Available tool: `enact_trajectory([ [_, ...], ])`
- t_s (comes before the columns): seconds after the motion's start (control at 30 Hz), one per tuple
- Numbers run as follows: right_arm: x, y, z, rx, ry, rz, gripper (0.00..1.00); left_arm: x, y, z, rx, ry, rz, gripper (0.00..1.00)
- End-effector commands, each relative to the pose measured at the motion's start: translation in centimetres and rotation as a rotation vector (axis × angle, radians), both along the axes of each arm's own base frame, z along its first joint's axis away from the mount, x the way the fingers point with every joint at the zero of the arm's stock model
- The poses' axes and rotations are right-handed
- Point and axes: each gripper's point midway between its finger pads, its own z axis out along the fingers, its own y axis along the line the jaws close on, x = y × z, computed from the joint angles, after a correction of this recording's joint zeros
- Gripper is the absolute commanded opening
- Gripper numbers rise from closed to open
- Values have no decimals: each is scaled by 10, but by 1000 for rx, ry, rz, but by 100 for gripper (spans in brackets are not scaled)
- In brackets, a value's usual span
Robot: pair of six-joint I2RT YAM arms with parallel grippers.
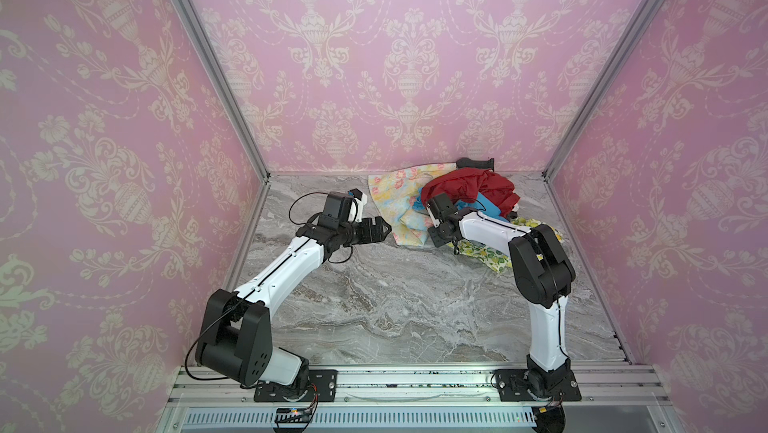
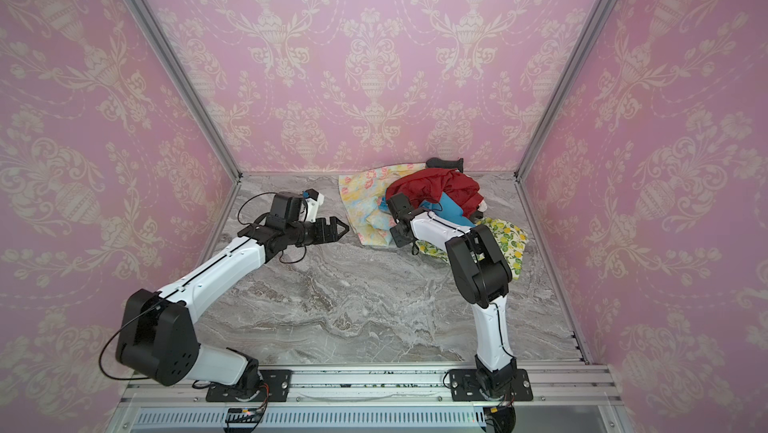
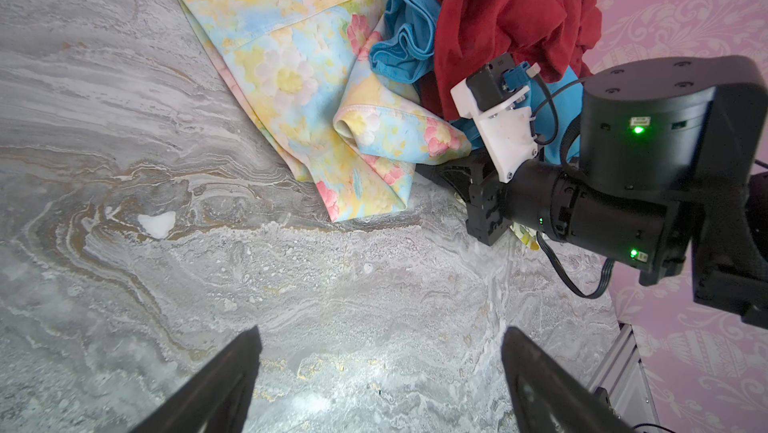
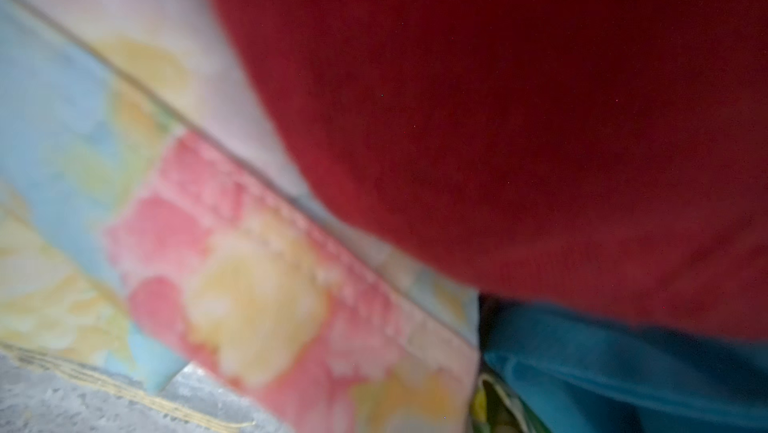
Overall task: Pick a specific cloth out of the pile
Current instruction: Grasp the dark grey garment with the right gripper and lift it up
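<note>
The pile [image 1: 399,198] lies at the back right of the marble table. The cloth, black, shows only as a strip at the pile's far edge against the back wall [image 1: 478,162] [image 2: 446,162]. A red cloth [image 1: 469,187] tops the heap, over a bright blue one [image 1: 488,204]. My right arm's wrist [image 1: 442,212] is pushed into the pile's front; its fingers are shut at the floral cloth's edge and show in the left wrist view. The right wrist view is filled by red cloth [image 4: 498,119], floral cloth [image 4: 249,285] and blue cloth [image 4: 623,368]. My left gripper [image 1: 384,229] [image 3: 380,333] hovers open and empty, left of the pile.
A pastel floral cloth [image 3: 291,77] spreads toward my left gripper, and a lemon-print cloth [image 2: 509,239] lies under my right forearm. Pink patterned walls with metal posts [image 1: 582,119] close in the back and sides. Bare marble [image 1: 395,306] stretches to the front rail.
</note>
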Motion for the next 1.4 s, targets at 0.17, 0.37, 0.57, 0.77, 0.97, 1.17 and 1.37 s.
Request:
enact_trajectory([
  [0.17,21,-13,118,172,-181,-56,0,1,0,16,-34,-28,8,92],
  [0.37,29,-23,208,277,-306,-64,0,3,-1,15,-41,-26,8,92],
  [0.57,43,-27,286,369,-427,-58,0,4,-3,18,-52,-35,10,92],
  [0.77,54,-24,359,461,-542,-32,0,2,-1,22,-45,-48,9,92],
  [0.97,56,-26,435,534,-692,-6,0,5,0,25,-40,-61,13,92],
  [1.17,38,-14,482,697,-788,57,0,14,-1,37,-38,-130,21,92],
  [1.37,8,4,510,834,-823,128,0,26,-38,63,20,-322,-61,93],
])
